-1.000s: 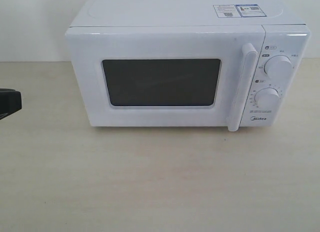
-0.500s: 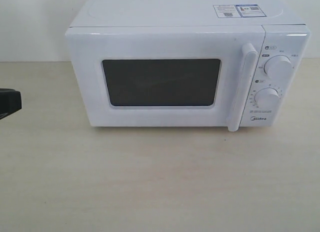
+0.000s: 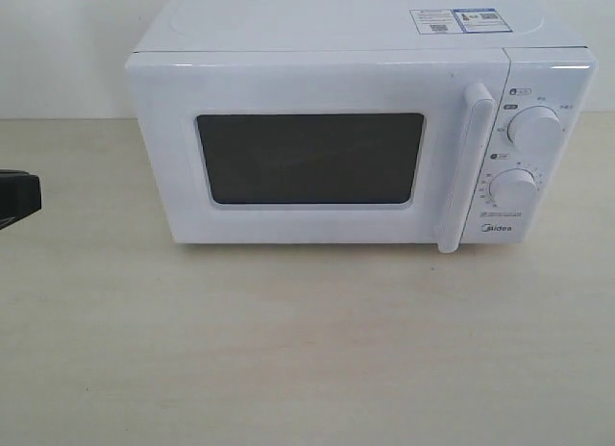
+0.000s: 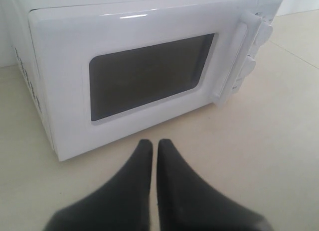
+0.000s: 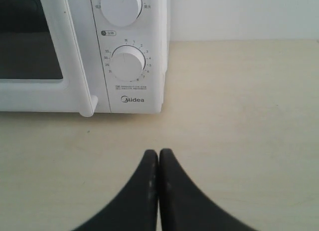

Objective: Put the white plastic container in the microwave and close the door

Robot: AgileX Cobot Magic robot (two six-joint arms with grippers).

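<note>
White microwave (image 3: pixel 360 42) on the desk (image 3: pixel 307 350), door (image 3: pixel 288 86) shut flush, handle (image 3: pixel 466 167) beside the two dials (image 3: pixel 535 131). Container not made out behind the dark window (image 3: pixel 309 160). Left pincer (image 4: pixel 153 144) closed to a hairline, holding nothing, before the door; right pincer (image 5: pixel 158 154) pressed shut, empty, facing the dials

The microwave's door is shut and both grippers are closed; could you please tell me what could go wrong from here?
The container shows in no view, and the dark window hides whether it is inside. Pulling the handle might drag the microwave over the smooth table. The right gripper faces the lower dial and could bump it.
</note>
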